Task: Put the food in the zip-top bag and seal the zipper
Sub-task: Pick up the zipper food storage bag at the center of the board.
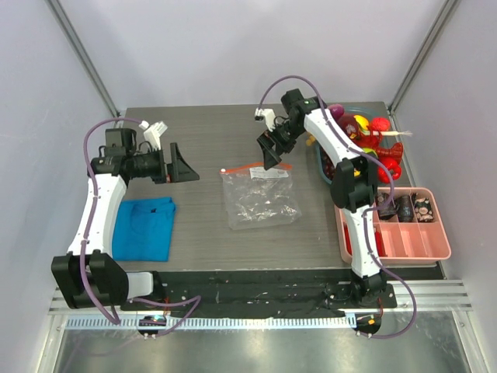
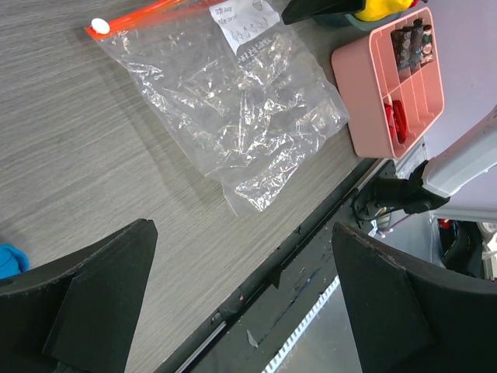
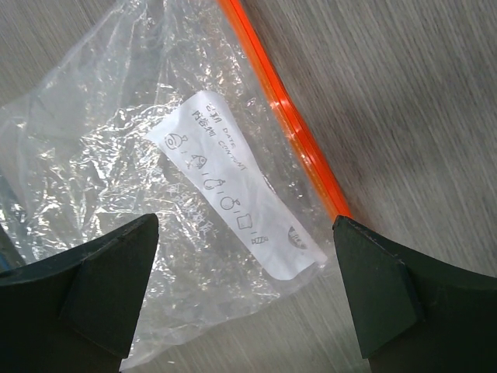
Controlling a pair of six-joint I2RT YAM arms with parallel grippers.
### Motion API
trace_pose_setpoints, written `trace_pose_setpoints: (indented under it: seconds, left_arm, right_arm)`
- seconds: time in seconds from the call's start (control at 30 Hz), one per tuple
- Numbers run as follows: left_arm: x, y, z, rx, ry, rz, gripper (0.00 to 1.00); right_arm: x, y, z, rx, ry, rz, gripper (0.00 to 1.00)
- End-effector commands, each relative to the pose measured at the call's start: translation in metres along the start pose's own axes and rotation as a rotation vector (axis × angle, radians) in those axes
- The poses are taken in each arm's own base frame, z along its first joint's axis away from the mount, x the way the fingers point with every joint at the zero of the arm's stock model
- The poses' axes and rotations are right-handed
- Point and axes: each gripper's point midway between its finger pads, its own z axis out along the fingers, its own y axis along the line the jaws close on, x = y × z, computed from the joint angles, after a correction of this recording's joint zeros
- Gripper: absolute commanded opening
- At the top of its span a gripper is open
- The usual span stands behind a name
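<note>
The clear zip-top bag (image 1: 258, 198) lies flat and empty mid-table, with its orange-red zipper (image 1: 256, 168) along the far edge. My right gripper (image 1: 272, 155) is open and hovers just above the bag's far right corner. In the right wrist view the bag (image 3: 109, 155), its white label (image 3: 233, 194) and the zipper (image 3: 287, 124) lie between the open fingers (image 3: 245, 295). My left gripper (image 1: 182, 165) is open and empty, in the air left of the bag. The left wrist view shows the bag (image 2: 233, 109) and the zipper's white end piece (image 2: 99, 26). The food (image 1: 378, 126) is piled at the back right.
A pink divided tray (image 1: 404, 229) with small items stands at the right front, also in the left wrist view (image 2: 365, 85). A folded blue cloth (image 1: 144, 227) lies at the left front. The food sits in a dark bin (image 1: 321, 158) behind my right arm.
</note>
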Motion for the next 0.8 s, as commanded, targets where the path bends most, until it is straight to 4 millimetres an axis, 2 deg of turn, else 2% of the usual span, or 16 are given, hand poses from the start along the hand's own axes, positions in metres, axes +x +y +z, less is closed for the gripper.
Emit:
trace_pose_setpoints:
  seconds: [0.0,0.33,0.5,0.53,0.6,0.63,0.7,0.73,0.77]
  left_arm:
    - [-0.005,-0.001,0.003,0.032,-0.018,0.019,1.00]
    - [0.015,0.010,0.011,0.033,0.027,-0.019,1.00]
    - [0.017,0.010,0.015,0.058,0.042,-0.035,1.00]
    - [0.016,0.011,0.015,0.063,0.042,-0.037,1.00]
    - [0.015,0.009,0.017,0.077,0.045,-0.048,1.00]
    - [0.015,0.008,0.016,0.083,0.045,-0.046,1.00]
    - [0.012,0.004,0.015,0.093,0.037,-0.039,1.00]
    - [0.011,0.002,0.014,0.102,0.032,-0.035,1.00]
    - [0.010,-0.001,0.012,0.106,0.025,-0.031,1.00]
  right_arm:
    - [0.003,-0.010,0.011,-0.009,0.010,-0.078,1.00]
    - [0.013,-0.026,0.031,-0.060,0.004,-0.065,1.00]
    - [0.024,-0.024,0.042,-0.101,0.023,-0.038,0.88]
    - [0.024,-0.023,0.042,-0.107,0.022,-0.037,0.76]
    - [0.025,-0.020,0.040,-0.116,0.027,-0.042,0.64]
    - [0.023,-0.018,0.038,-0.121,0.024,-0.046,0.55]
    - [0.017,-0.012,0.028,-0.123,0.015,-0.056,0.44]
    - [0.011,-0.009,0.018,-0.115,-0.001,-0.068,0.27]
    - [0.005,-0.005,0.011,-0.110,-0.015,-0.080,0.17]
